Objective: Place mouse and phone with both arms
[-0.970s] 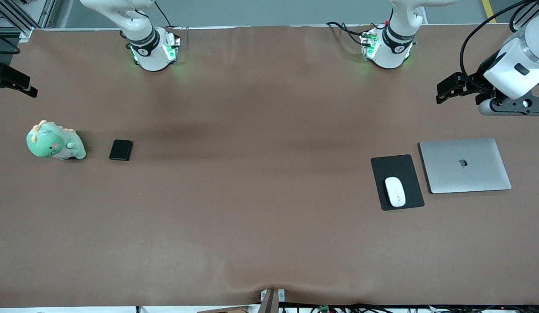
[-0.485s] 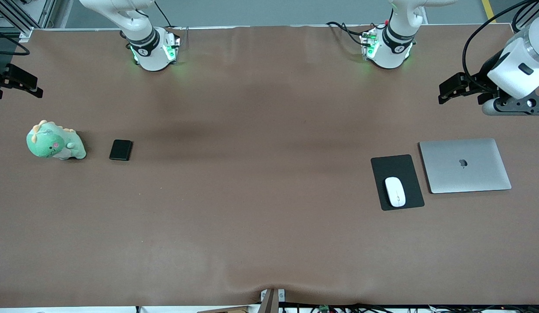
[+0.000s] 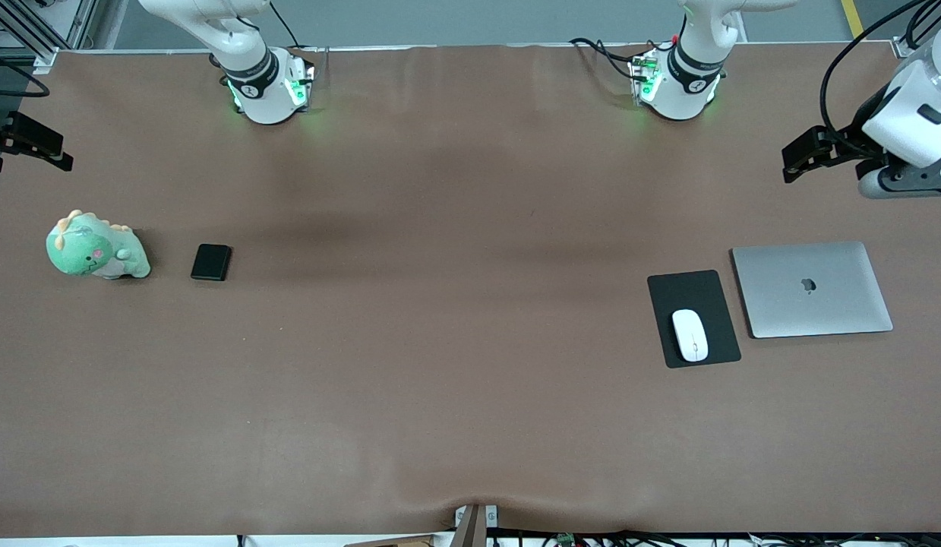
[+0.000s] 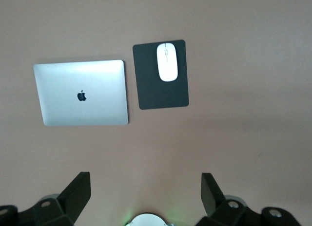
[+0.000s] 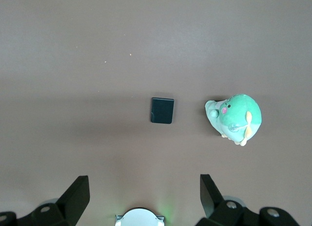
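the mouse (image 3: 689, 335) lies on the black mat (image 3: 693, 318), on the part of it nearer the front camera, exactly where it was a second ago. the mat sits just beside the closed silver laptop (image 3: 811, 289), toward the left arm's end of the worktop (image 3: 455, 319). the phone (image 3: 211, 262) lies flat near the right arm's end, close to the green plush dinosaur (image 3: 96, 248) but apart from it; neither has shifted.

what has changed is my arms. my left tool (image 4: 145, 196) has drawn up and away toward the worktop's edge at the left arm's end since a second ago. it hangs released, fingers (image 4: 78, 193) spread wide with nothing between them, and its wrist view shows the mouse, mat and laptop well below. my right tool (image 5: 144, 194) has moved only slightly, showing at the worktop's edge at the right arm's end. it too hangs released and empty, fingers (image 5: 76, 193) wide, high over the worktop with the phone and dinosaur below it.

the only carrier here is the mat, and it bears just the mouse.
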You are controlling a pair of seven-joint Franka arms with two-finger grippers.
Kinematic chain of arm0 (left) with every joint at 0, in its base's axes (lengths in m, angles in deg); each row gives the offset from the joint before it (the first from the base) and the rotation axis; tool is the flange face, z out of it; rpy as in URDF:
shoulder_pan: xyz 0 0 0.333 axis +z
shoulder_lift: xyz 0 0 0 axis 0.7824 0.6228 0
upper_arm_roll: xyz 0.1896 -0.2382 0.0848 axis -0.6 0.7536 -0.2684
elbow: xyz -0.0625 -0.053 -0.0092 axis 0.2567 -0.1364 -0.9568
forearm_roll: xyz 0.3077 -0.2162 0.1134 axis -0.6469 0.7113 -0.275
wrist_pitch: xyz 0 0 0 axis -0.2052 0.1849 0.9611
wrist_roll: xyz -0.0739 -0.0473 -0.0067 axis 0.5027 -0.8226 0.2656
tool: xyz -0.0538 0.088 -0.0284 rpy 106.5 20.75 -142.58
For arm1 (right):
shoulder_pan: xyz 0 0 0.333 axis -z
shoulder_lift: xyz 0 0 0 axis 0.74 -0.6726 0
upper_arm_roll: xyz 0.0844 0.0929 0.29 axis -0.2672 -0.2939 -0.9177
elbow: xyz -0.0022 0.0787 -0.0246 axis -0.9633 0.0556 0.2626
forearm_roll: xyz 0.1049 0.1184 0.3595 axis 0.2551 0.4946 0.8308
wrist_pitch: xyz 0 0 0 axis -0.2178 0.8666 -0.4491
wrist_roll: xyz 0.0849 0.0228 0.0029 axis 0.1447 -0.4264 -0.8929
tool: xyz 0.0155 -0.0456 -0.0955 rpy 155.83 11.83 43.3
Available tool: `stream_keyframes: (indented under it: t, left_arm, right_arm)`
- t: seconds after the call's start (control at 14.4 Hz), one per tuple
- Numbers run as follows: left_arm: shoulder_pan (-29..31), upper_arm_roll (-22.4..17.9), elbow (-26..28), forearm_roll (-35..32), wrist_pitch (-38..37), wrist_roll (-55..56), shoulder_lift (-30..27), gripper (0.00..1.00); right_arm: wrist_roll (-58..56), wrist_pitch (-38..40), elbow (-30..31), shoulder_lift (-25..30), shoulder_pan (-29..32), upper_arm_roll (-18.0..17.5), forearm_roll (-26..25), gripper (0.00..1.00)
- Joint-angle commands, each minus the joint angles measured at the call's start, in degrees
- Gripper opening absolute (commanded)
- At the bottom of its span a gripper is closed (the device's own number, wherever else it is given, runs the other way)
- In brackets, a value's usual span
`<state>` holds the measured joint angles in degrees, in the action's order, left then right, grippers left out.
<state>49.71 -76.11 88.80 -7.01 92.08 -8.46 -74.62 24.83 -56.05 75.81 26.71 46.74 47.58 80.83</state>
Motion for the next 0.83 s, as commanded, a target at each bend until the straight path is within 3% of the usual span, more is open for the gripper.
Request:
stream_keyframes:
  t: [0.0, 0.48, 0.76]
  left_arm:
    - [0.2, 0.3, 0.6, -1.4, 2.7, -0.1, -2.0, 1.00]
    - [2.0, 0.1, 5.1, -1.0, 9.6, -0.2, -0.5, 1.00]
    - [2.6, 0.2, 4.1, -1.0, 9.4, -0.1, -0.7, 1.00]
  right_arm:
    - [0.3, 0.2, 1.3, 1.4, 0.2, 0.0, -0.7, 1.00]
    - [0.4, 0.5, 0.8, 1.2, 0.3, 0.2, -0.3, 1.00]
    - [0.4, 0.6, 0.7, 1.2, 0.3, 0.3, -0.3, 1.00]
